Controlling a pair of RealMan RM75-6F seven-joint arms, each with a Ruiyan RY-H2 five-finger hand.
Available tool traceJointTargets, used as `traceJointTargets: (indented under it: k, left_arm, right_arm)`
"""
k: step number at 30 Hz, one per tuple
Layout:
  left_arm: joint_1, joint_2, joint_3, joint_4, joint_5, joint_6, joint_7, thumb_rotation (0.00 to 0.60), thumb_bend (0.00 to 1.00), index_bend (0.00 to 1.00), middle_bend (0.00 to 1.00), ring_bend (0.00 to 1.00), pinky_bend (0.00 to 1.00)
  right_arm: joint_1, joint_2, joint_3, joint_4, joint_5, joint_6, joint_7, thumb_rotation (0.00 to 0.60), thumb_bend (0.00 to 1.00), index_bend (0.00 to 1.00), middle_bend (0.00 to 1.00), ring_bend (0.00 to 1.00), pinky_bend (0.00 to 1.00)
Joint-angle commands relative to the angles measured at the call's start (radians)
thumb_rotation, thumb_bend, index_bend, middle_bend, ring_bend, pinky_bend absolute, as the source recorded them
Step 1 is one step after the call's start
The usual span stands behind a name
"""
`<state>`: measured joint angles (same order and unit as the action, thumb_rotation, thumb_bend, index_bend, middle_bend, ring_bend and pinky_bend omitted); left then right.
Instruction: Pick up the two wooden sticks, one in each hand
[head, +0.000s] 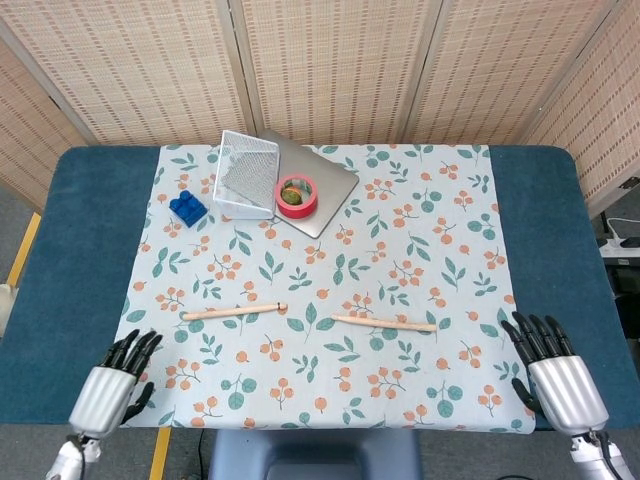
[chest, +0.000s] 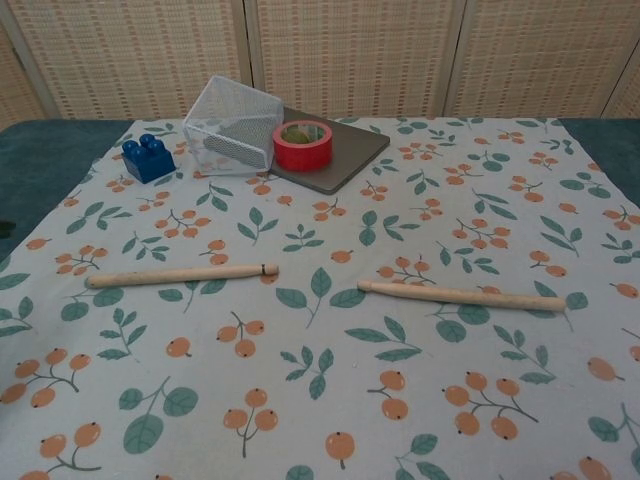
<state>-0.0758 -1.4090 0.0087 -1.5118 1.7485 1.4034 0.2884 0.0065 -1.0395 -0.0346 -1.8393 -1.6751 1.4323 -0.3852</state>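
Left robot hand, right robot hand: fingers apart, empty. Left stick, right stick: on surface ahead, between both.

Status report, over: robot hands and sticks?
Left robot hand and right robot hand open, empty. Left stick, right stick flat on cloth. Nothing blocking.

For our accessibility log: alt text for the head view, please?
Two wooden sticks, left wooden stick and right wooden stick, lie untouched on a leaf-patterned cloth; the open left hand and right hand sit at the table's near edge.
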Motion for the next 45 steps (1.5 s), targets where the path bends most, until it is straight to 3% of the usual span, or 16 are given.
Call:
traceJointTargets:
  k: [1, 15, 27, 36, 45]
  left_arm:
    - [-0.077, -0.111, -0.066, 0.067, -0.044, -0.069, 0.098, 0.600, 0.45, 0.05, 0.16, 0.08, 0.19]
    - [-0.245, -0.323, -0.150, 0.325, -0.166, -0.222, 0.244, 0.600, 0.45, 0.18, 0.25, 0.14, 0.19]
    - [-0.302, -0.389, -0.141, 0.477, -0.191, -0.236, 0.260, 0.600, 0.45, 0.32, 0.35, 0.20, 0.19]
    - [-0.339, -0.435, -0.128, 0.562, -0.202, -0.228, 0.259, 0.600, 0.45, 0.34, 0.38, 0.21, 0.19]
    - [-0.354, -0.456, -0.114, 0.619, -0.221, -0.219, 0.280, 0.600, 0.45, 0.45, 0.53, 0.30, 0.18]
  right_arm:
    - [0.033, -0.028, 0.028, -0.021, 0.038, -0.042, -0.058, 0.600, 0.26, 0.00, 0.00, 0.00, 0.00]
    - [0.120, -0.105, 0.074, -0.010, 0.165, -0.156, -0.199, 0.600, 0.26, 0.00, 0.00, 0.00, 0.00]
    - [0.156, -0.117, 0.080, 0.011, 0.230, -0.197, -0.215, 0.600, 0.26, 0.00, 0.00, 0.00, 0.00]
    - [0.164, -0.101, 0.068, -0.007, 0.242, -0.185, -0.235, 0.600, 0.26, 0.00, 0.00, 0.00, 0.00]
    - [0.166, -0.101, 0.059, -0.014, 0.254, -0.168, -0.248, 0.600, 0.26, 0.00, 0.00, 0.00, 0.00]
